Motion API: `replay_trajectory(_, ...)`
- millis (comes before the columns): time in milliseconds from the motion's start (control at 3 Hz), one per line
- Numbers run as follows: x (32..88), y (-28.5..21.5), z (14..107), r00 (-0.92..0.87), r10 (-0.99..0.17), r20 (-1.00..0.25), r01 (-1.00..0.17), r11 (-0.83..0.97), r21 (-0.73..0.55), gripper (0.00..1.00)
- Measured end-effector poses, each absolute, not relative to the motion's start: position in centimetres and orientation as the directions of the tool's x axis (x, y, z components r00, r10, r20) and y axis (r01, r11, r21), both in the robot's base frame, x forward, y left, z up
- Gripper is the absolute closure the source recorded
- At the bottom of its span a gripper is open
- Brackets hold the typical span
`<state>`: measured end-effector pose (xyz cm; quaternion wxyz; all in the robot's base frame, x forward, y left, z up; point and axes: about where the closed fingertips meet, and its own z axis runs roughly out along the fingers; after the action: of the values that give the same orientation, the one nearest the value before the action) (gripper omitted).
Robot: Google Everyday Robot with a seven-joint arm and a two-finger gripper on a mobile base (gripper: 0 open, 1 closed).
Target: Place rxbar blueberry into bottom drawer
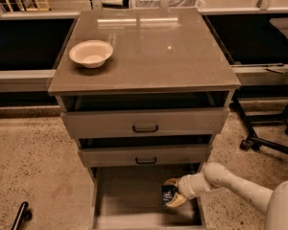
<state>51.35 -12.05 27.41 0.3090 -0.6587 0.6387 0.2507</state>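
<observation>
The rxbar blueberry [168,194] is a small dark navy bar with white print, held between the fingers of my gripper [171,193]. The gripper reaches in from the right and sits low inside the open bottom drawer [125,205], near its right side, just below the middle drawer's front. The bar hangs close above the drawer's flat grey-brown floor; I cannot tell whether it touches it. The white arm runs off to the lower right.
A cream bowl [90,53] stands on the cabinet top [149,51] at the left. The top drawer [145,122] and middle drawer [145,155] stick out slightly. Office chair legs [264,133] stand at the right. A dark object [19,214] lies on the floor at lower left.
</observation>
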Motion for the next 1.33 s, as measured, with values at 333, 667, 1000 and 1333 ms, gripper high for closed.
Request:
replay_trajectory(333,50.7,-12.1,25.1,0.032,-0.678,-0.734,-0.999,-0.017,-0.028,0.58)
replay_trajectory(667,50.3,-12.9,23.8,-0.017,-0.631,-0.775,-1.000,0.007,0.016,0.35)
replay_trajectory(1000,50.5,-13.0,23.7,-0.021,-0.626,-0.779,-1.000,0.009,0.020,0.11)
replay_trajectory(1333,50.5,-13.0,23.7,-0.021,-0.626,-0.779,-1.000,0.009,0.020,0.00)
